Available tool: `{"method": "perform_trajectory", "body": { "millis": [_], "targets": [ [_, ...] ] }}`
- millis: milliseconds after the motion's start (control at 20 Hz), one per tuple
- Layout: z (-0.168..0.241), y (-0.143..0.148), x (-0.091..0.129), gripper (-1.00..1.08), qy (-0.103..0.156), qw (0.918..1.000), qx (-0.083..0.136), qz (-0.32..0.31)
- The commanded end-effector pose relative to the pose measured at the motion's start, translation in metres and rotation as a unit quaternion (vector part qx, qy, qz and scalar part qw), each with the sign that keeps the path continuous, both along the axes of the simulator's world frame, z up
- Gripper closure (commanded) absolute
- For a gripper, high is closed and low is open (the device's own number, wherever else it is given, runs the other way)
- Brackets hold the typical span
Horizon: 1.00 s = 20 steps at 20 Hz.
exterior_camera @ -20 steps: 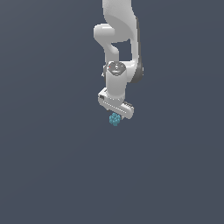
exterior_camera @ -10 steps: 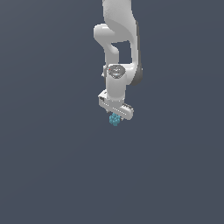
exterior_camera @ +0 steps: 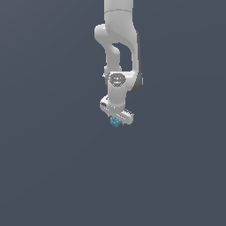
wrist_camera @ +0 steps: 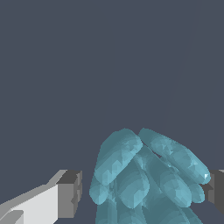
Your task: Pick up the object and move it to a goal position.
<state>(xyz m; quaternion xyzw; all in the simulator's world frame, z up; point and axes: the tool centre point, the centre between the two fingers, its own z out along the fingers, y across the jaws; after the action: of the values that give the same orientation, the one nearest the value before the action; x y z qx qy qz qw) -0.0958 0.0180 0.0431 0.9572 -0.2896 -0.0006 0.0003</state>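
Note:
The object (exterior_camera: 115, 122) is a tiny teal-blue bumpy lump directly under the white gripper (exterior_camera: 116, 118) in the exterior view. In the wrist view the object (wrist_camera: 144, 175) fills the space between the two fingers of the gripper (wrist_camera: 143, 192). One grey fingertip (wrist_camera: 70, 192) stands a small gap away from the lump. The other fingertip (wrist_camera: 217, 190) is at the picture's edge, right beside the lump. The jaws are wide apart, one on each side of the object, and the gripper is open.
A plain dark grey-blue surface (exterior_camera: 53, 176) runs all around with no other objects in view. The white arm (exterior_camera: 119, 39) rises straight up from the gripper to the exterior view's top edge.
The arm and gripper have come down a little toward the object. The teal lump has stayed in place.

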Motion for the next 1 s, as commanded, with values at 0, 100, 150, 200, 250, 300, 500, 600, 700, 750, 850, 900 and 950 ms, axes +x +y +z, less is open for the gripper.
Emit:
{"method": "perform_trajectory", "body": {
  "millis": [0,100,150,200,250,300,500,600,700,750,850,900,950],
  "targets": [
    [-0.002,0.0,0.001,-0.92,-0.001,1.0,0.0,0.0],
    [-0.002,0.0,0.001,1.08,-0.001,1.0,0.0,0.0],
    [-0.002,0.0,0.001,1.08,-0.001,1.0,0.0,0.0],
    [-0.002,0.0,0.001,1.08,-0.001,1.0,0.0,0.0],
    [-0.002,0.0,0.001,1.08,-0.001,1.0,0.0,0.0],
    [-0.002,0.0,0.001,1.08,-0.001,1.0,0.0,0.0],
    [-0.002,0.0,0.001,1.08,-0.001,1.0,0.0,0.0],
    [-0.001,0.0,0.001,1.08,-0.001,1.0,0.0,0.0],
    [0.001,0.0,0.001,1.08,-0.001,1.0,0.0,0.0],
    [0.003,0.0,0.001,1.08,-0.001,1.0,0.0,0.0],
    [0.009,0.0,0.002,1.08,-0.001,1.0,0.0,0.0],
    [0.012,-0.001,0.002,1.08,-0.001,1.0,0.0,0.0],
    [0.016,-0.001,0.002,1.08,-0.001,1.0,0.0,0.0]
  ]
}}
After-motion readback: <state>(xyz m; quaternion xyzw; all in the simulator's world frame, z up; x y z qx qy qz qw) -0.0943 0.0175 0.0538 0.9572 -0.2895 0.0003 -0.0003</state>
